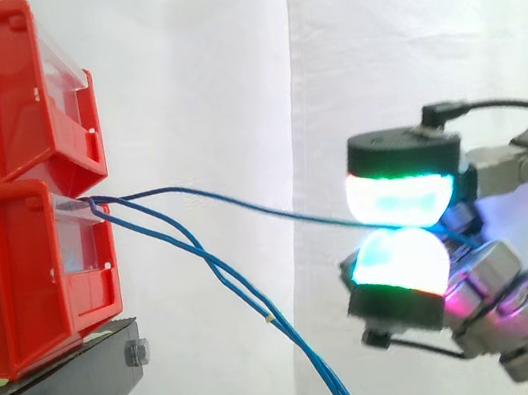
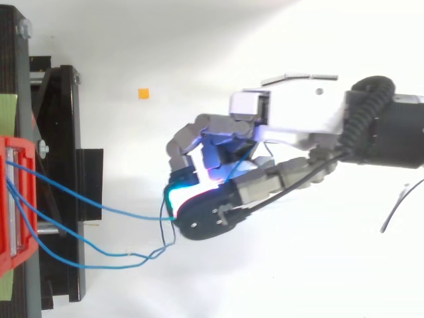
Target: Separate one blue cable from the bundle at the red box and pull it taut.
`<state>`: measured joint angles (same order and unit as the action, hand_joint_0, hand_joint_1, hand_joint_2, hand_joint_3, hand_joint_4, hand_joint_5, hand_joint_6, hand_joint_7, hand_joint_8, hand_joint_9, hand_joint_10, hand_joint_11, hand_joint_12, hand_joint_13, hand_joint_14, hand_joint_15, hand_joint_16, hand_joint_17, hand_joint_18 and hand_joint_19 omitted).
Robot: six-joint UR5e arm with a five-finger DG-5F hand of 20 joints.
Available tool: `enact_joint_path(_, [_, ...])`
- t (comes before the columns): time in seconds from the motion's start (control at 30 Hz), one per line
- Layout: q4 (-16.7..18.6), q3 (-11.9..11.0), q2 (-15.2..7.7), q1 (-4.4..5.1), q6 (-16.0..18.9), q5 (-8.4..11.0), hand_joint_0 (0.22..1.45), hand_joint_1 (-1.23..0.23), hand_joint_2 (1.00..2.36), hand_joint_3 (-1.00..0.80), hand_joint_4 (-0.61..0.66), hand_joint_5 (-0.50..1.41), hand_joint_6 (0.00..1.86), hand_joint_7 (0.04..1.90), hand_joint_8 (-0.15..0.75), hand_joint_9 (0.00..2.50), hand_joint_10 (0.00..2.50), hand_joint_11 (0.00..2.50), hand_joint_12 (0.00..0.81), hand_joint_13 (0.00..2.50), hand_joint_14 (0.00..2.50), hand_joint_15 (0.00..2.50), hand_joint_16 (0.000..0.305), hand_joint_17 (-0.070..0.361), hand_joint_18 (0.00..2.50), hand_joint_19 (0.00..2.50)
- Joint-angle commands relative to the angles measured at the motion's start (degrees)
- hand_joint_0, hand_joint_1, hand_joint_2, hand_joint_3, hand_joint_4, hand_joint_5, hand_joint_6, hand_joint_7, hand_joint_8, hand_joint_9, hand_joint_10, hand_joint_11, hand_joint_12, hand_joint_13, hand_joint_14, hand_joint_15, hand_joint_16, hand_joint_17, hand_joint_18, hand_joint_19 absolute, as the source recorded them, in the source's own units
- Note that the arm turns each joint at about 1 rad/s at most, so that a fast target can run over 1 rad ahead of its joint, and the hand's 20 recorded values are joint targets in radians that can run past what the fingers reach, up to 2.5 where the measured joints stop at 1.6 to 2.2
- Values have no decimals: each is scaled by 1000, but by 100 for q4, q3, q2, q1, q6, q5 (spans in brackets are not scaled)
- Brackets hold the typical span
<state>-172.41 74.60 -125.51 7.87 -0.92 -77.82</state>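
Two red bins (image 1: 8,179) are stacked on a black stand (image 1: 62,383) at the left. Several blue cables (image 1: 202,253) come out of the lower bin's front. One blue cable (image 1: 245,203) runs nearly straight to the right and passes between two glowing fingertip pads (image 1: 401,197). My hand (image 2: 291,116) comes in from the right and pinches that cable between a pad above and a pad below. From above, the pinched cable (image 2: 99,207) runs from the bin (image 2: 14,199) to the hand. The other cables (image 2: 99,262) sag and hang down in loops.
The white curtain (image 1: 221,63) stands behind everything. A small orange square (image 2: 143,93) lies on the white floor beyond the stand. The stand's black frame (image 2: 63,132) juts out beside the bins.
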Motion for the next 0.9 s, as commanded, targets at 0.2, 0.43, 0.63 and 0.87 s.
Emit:
enact_joint_path(0.2, [1043, 907, 396, 136, 435, 540, 756, -742, 1020, -11, -157, -190, 954, 1515, 317, 304, 2500, 1605, 402, 692, 2500, 1711, 36, 81, 1187, 1865])
enact_joint_path(0.43, [1219, 907, 396, 250, 312, 575, 756, -724, 1017, 78, -129, -193, 955, 1487, 318, 301, 2500, 1638, 401, 685, 2500, 1735, 37, 83, 1152, 1818])
enact_joint_path(0.63, [1228, 907, 378, 329, 92, 715, 754, -727, 1018, 73, -124, -194, 955, 1477, 317, 298, 2500, 1623, 398, 680, 2500, 1706, 37, 82, 1159, 1807])
enact_joint_path(0.87, [1280, 1065, 378, 452, 4, 1190, 753, -731, 1018, 68, -122, -194, 954, 1473, 318, 298, 2500, 1599, 395, 680, 2500, 1683, 37, 83, 1158, 1806])
